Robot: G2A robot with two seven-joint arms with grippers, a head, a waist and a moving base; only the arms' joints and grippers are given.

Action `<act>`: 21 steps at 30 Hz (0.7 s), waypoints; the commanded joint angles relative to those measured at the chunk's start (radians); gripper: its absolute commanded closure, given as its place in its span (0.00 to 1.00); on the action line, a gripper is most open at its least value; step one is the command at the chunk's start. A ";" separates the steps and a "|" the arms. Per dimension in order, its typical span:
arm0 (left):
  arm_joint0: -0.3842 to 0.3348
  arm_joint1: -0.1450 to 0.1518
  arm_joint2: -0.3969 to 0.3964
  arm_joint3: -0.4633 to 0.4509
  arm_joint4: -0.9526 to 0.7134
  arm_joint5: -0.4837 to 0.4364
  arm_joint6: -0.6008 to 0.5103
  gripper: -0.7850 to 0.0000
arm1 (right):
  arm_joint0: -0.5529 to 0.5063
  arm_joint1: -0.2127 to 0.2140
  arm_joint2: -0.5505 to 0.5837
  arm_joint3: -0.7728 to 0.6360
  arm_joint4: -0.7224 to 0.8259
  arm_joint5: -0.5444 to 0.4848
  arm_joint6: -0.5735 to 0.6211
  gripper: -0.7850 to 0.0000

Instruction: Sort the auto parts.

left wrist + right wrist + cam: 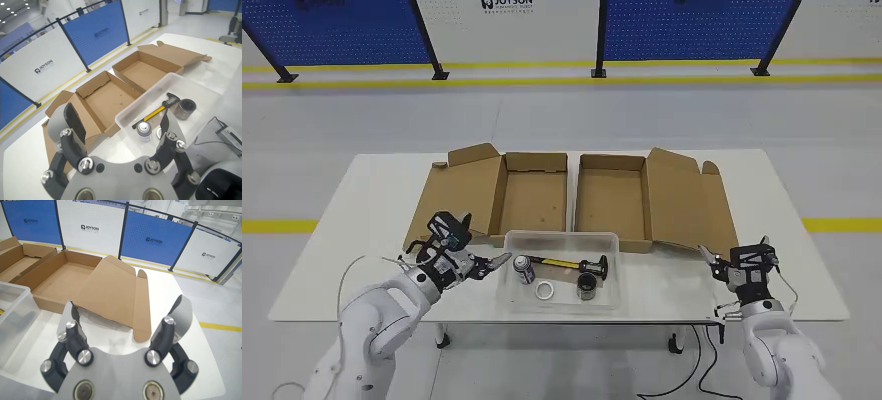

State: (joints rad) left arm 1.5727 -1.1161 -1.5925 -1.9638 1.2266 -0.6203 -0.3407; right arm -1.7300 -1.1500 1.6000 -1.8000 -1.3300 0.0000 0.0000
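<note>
The left gripper [118,113] has its jaws wide open and holds nothing. It hangs just beside the left end of the clear bin [562,235], over the white table [372,200]. The right gripper [124,301] is also wide open and empty, near the right front corner of the table, well apart from the bin.

Inside the bin stand a spray can [144,130] and a metal cylinder [185,108]. A caliper [167,102] lies behind them, its head just beside the cylinder, and a white ring [544,291] lies near the front wall. Behind the bin the left box [535,200] and the right box [610,205] stand open side by side, with lids folded outward.
</note>
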 commanded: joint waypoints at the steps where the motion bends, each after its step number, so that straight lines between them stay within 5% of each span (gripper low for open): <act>1: -0.019 0.003 0.008 -0.006 -0.037 -0.035 -0.071 0.00 | 0.000 0.000 0.000 0.000 0.000 0.000 0.000 0.00; 12: -0.180 0.000 0.143 0.017 -0.172 0.107 -0.445 0.00 | 0.000 0.000 0.000 0.000 0.000 0.000 0.000 0.00; 21: -0.290 -0.009 0.228 0.083 -0.190 0.217 -0.490 0.00 | 0.000 0.000 0.000 0.000 0.000 0.000 0.000 0.00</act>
State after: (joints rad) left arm 1.2863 -1.1253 -1.3647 -1.8822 1.0314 -0.4082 -0.8390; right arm -1.7300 -1.1500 1.6000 -1.8000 -1.3300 0.0000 0.0000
